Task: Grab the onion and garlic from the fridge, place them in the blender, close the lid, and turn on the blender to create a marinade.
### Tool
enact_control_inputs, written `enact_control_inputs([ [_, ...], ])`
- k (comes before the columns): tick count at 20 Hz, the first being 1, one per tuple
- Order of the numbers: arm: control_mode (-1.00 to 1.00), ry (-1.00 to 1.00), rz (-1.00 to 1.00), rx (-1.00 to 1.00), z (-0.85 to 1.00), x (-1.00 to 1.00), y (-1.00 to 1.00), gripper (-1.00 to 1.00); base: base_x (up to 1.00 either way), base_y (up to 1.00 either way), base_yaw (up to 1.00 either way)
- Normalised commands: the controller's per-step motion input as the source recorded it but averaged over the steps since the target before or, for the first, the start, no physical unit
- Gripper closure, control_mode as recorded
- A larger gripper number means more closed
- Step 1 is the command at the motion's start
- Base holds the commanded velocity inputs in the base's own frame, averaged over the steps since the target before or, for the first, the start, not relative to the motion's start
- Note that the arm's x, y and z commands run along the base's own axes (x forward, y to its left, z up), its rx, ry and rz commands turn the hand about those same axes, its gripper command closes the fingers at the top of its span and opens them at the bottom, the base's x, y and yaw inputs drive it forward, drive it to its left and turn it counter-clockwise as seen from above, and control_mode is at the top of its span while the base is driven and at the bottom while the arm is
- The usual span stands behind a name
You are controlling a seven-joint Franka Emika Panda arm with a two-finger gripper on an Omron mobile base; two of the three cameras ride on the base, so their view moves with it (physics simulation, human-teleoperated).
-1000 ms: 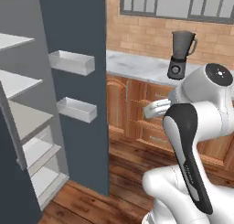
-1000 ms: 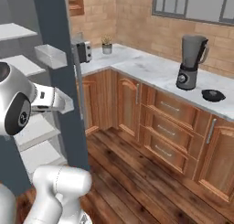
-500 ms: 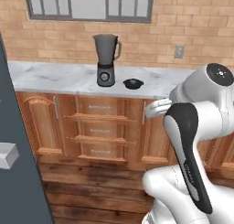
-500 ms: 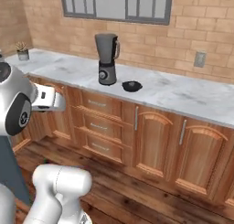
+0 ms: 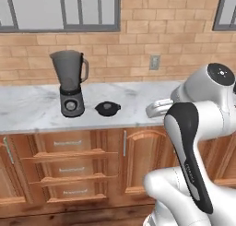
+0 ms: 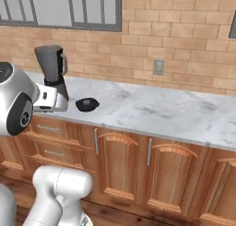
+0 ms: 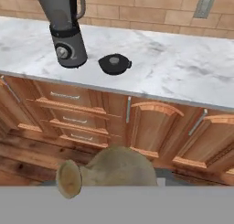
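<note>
The blender (image 5: pixel 71 84) (image 6: pixel 51 70) (image 7: pixel 66 31) stands on the marble counter, its smoky jar uncovered. Just to its right, the black lid (image 5: pixel 108 108) (image 6: pixel 87 104) (image 7: pixel 114 64) lies flat on the counter. In the hand view a tan garlic bulb (image 7: pixel 114 168) with a stubby stem sits at the bottom, right where the fingers rise, and hides them. My gripper (image 5: pixel 156 110) (image 6: pixel 48 99) is shut on it, in front of the cabinets and short of the counter edge. The onion and the fridge are out of view.
The marble counter (image 5: pixel 27 110) (image 6: pixel 161 114) runs along a brick wall with a socket (image 5: pixel 154 62) and windows above. Wooden drawers (image 7: pixel 68 111) and cabinet doors (image 7: pixel 151 127) stand below it, over a wood floor.
The whole picture has shifted: the base has swung away from the fridge and now faces the counter, with the blender and lid nearer. The hand stays shut.
</note>
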Motion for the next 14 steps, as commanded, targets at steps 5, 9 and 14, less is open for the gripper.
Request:
enact_control_inputs([
  [5,1.0,0.0,0.0,0.0,0.0,0.0,0.0,1.0,0.98,0.29,-0.13],
  [9,1.0,0.0,0.0,0.0,0.0,0.0,0.0,1.0,0.54,0.56,0.01],
  [14,1.0,0.0,0.0,0.0,0.0,0.0,0.0,1.0,0.41,0.48,0.16],
])
